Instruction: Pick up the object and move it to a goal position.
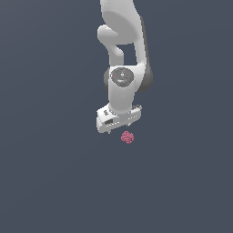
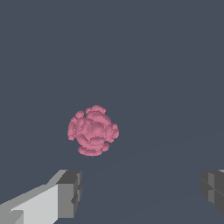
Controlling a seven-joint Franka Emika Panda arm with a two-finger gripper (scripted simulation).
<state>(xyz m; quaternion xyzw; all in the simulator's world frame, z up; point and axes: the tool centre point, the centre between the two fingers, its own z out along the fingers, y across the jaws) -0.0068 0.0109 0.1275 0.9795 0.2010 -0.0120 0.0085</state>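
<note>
The object [image 1: 127, 137] is a small pinkish-red, bumpy round lump lying on the dark grey floor. It sits just below the white gripper hand in the exterior view, a little toward that view's right. In the wrist view the object [image 2: 92, 130] lies ahead of the gripper [image 2: 140, 192], nearer to one grey fingertip [image 2: 70, 192] than to the other fingertip [image 2: 214, 190]. The jaws stand wide apart with nothing between them. The gripper [image 1: 122, 129] does not touch the object; its fingertips are mostly hidden under the hand in the exterior view.
The white arm [image 1: 123, 54] rises from the gripper toward the top of the exterior view. Around it is only a plain dark grey surface [image 1: 54, 182].
</note>
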